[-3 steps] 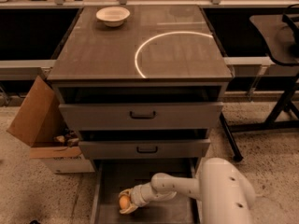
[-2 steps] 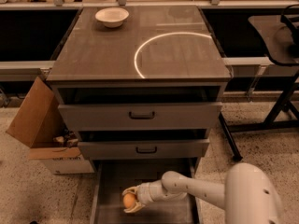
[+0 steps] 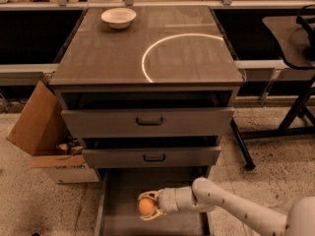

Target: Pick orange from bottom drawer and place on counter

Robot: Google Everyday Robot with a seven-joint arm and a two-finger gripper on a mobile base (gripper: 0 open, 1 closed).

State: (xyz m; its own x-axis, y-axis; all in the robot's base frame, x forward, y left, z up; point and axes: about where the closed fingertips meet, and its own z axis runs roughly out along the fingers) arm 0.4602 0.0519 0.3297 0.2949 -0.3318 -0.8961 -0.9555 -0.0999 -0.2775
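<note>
Above the bottom drawer (image 3: 120, 203), the gripper (image 3: 144, 206) fingers (image 3: 150, 195) clasp the orange (image 3: 145, 207); rising straight risks striking the middle drawer (image 3: 152, 157).

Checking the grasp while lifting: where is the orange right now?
Camera view, low centre: the orange is above the open bottom drawer, held between the fingers of the gripper.

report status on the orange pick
Gripper above bottom drawer, shut on orange. Orange not yet on counter. Two upper drawers jut out above; white bowl at counter's far corner.
</note>
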